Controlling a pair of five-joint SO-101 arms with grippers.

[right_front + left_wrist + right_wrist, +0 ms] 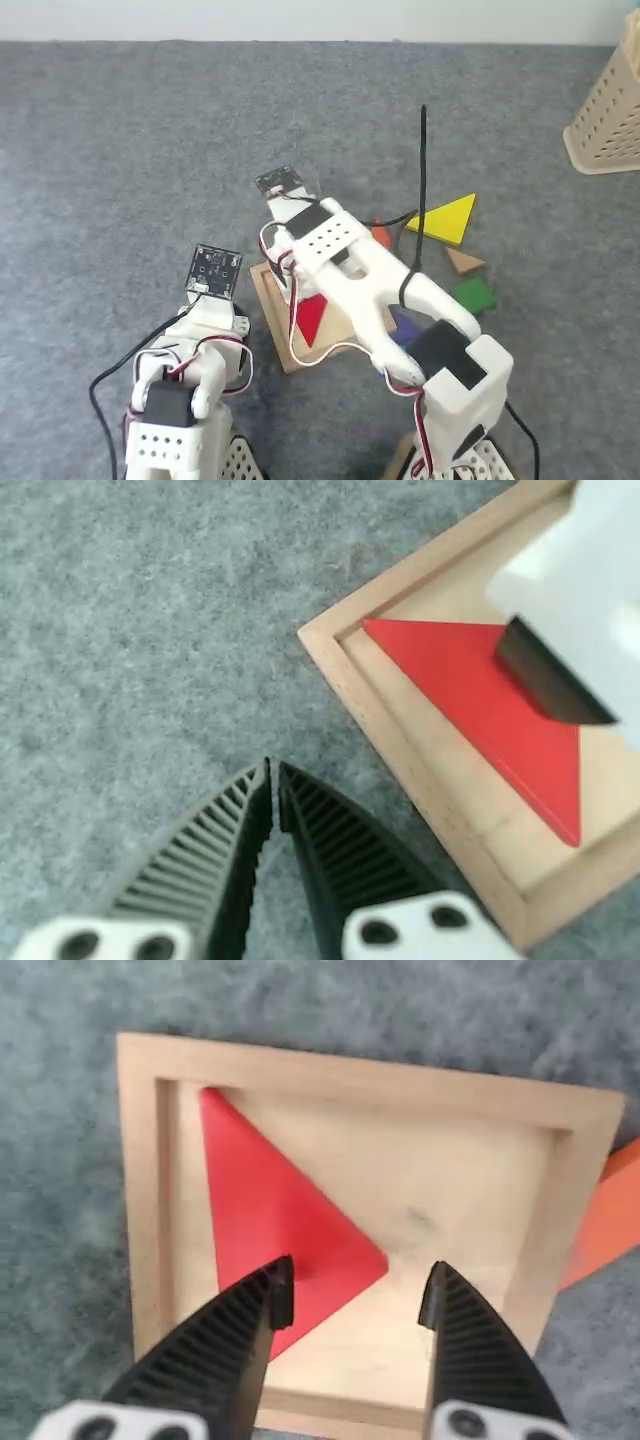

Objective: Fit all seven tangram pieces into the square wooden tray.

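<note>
A square wooden tray [268, 295] lies mid-table, and a red triangle [310, 318] lies flat inside it along one wall. My right gripper [355, 1295] hovers open over the tray [350, 1060], with the red triangle [265, 1210] below one finger and nothing between the fingers. My left gripper [273, 777] is shut and empty over the carpet beside the tray corner [325, 640]; the red triangle [490, 715] lies beyond it. Outside the tray, to the right, lie a yellow triangle [445, 218], an orange piece [381, 237], a tan triangle [464, 262], a green square [473, 295] and a blue piece [407, 327].
Grey carpet covers the table. A beige perforated basket [610, 110] stands at the back right. A black cable [422, 180] runs across the loose pieces. The right arm [390, 290] hides much of the tray's right half.
</note>
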